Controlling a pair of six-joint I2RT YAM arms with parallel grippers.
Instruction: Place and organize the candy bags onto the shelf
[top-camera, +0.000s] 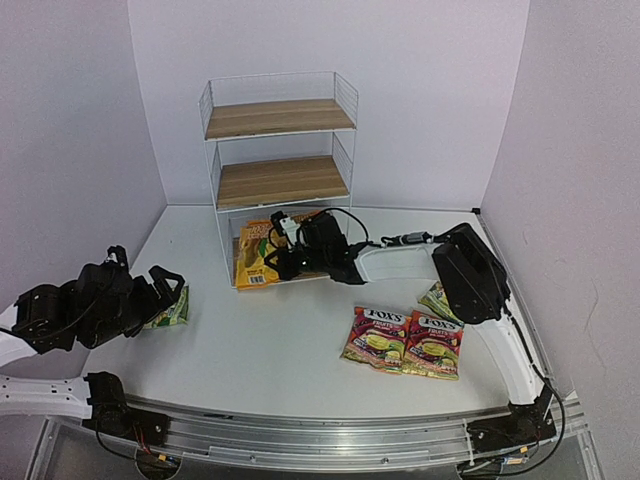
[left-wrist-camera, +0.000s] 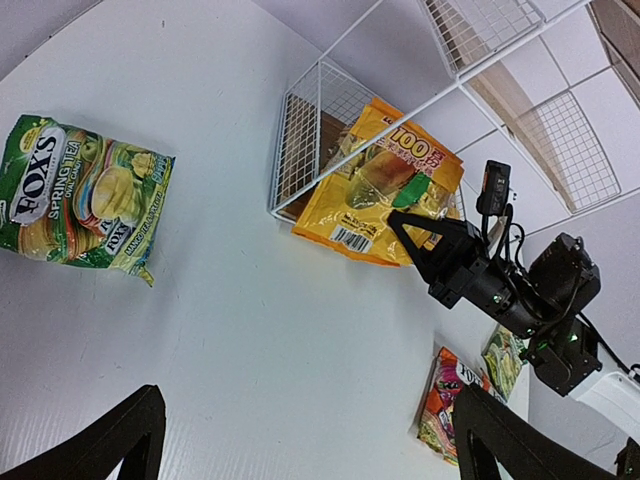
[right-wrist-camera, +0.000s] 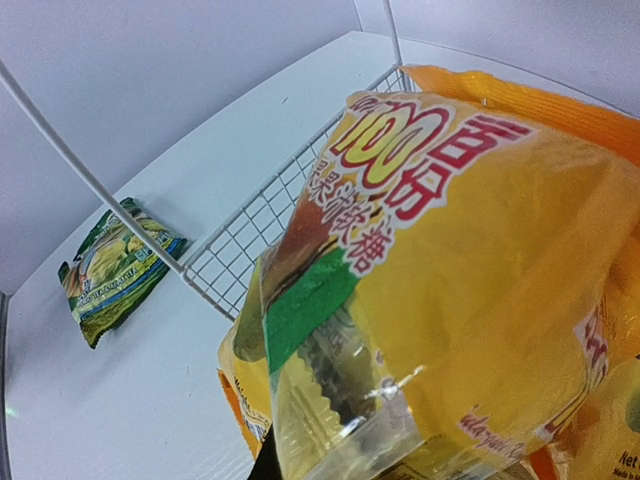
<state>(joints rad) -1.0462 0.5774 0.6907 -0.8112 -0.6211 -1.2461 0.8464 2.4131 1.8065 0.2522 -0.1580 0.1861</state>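
The white wire shelf (top-camera: 280, 150) stands at the back. On its bottom tier, sticking out over the front edge, lie two yellow-orange candy bags (top-camera: 256, 256). My right gripper (top-camera: 284, 262) is shut on the near edge of the upper yellow bag (right-wrist-camera: 470, 270), which fills the right wrist view. The other yellow bag (left-wrist-camera: 345, 228) lies under it. My left gripper (left-wrist-camera: 310, 445) hovers wide open, holding nothing, beside a green bag (left-wrist-camera: 85, 195) at the table's left. Two red FOX'S bags (top-camera: 378, 338) (top-camera: 435, 345) lie side by side at the front right.
A second green bag (top-camera: 437, 300) lies partly under my right arm's elbow. The shelf's two upper boards (top-camera: 282, 180) are bare. Grey walls close in the table on three sides. A metal rail (top-camera: 320, 440) runs along the near edge.
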